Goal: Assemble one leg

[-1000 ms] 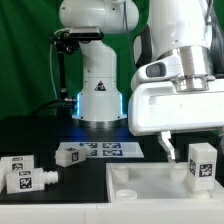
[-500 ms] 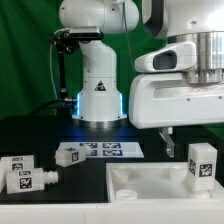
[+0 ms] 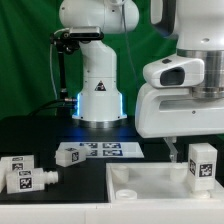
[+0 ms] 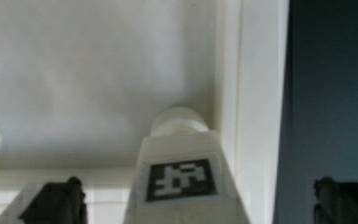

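**A:** Start at the exterior view's left. What is there?

**B:** Two spare posts [image 3: 22, 172] lie close together on the dark table. Another post [image 3: 72, 155] lies just beside the marker board [image 3: 105, 150]. None of these has shifted over the last second.

**A:** And further along?

**B:** The white slab [image 3: 140, 186] lies flat. The leg [image 3: 202, 163] stands upright on the slab's corner at the exterior view's right, in the same spot as a second ago.

**A:** So what has changed?

**B:** Only the arm. Half a second ago the hand sat at the same height. Now it is a touch further toward the exterior view's right, hanging over the leg.

**A:** How is the gripper set?

**B:** In the wrist view the gripper [image 4: 199, 203] is spread wide. One dark fingertip [image 4: 55, 200] shows on each side of the leg, with clear space on both sides. It grips nothing.

**A:** What does that mean for the job?

**B:** My reading is that the leg is placed and stands by itself, since it stays put with the fingers off it. The small shift looks like a fresh line-up for another grasp, probably to seat the leg more firmly. I cannot tell how deep the leg sits in the slab, so I would not call the step done.
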You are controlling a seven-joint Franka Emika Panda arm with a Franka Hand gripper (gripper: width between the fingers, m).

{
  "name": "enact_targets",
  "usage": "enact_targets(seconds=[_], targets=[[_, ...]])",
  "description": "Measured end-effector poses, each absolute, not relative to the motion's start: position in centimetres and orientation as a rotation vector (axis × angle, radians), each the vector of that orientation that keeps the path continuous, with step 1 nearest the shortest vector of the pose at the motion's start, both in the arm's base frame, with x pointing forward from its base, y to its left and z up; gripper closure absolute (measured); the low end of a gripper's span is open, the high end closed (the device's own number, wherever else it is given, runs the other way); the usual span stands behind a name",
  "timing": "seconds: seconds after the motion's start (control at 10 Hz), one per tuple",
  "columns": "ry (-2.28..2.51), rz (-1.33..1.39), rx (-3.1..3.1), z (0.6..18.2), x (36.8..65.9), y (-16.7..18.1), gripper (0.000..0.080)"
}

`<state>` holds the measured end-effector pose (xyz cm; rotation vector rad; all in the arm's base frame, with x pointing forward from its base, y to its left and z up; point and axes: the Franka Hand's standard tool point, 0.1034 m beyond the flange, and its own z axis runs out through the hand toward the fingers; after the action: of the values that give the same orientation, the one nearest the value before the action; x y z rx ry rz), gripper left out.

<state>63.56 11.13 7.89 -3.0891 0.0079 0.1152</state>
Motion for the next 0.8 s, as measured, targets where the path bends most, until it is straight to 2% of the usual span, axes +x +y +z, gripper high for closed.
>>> enact_targets(seconds=[0.1, 0.3, 0.4, 0.5, 0.8], targets=[[0.006, 0.115, -3.091, 7.90, 63.56, 11.11, 0.0151], [0.006, 0.115, -3.091, 7.89, 63.56, 11.10, 0.0409], [0.006, 0.115, -3.091, 7.89, 63.56, 11.10, 0.0409], [0.006, 0.115, -3.091, 7.89, 63.56, 11.10, 0.0515], [0.180, -0.013, -3.090, 7.90, 63.08, 11.37, 0.0515]])
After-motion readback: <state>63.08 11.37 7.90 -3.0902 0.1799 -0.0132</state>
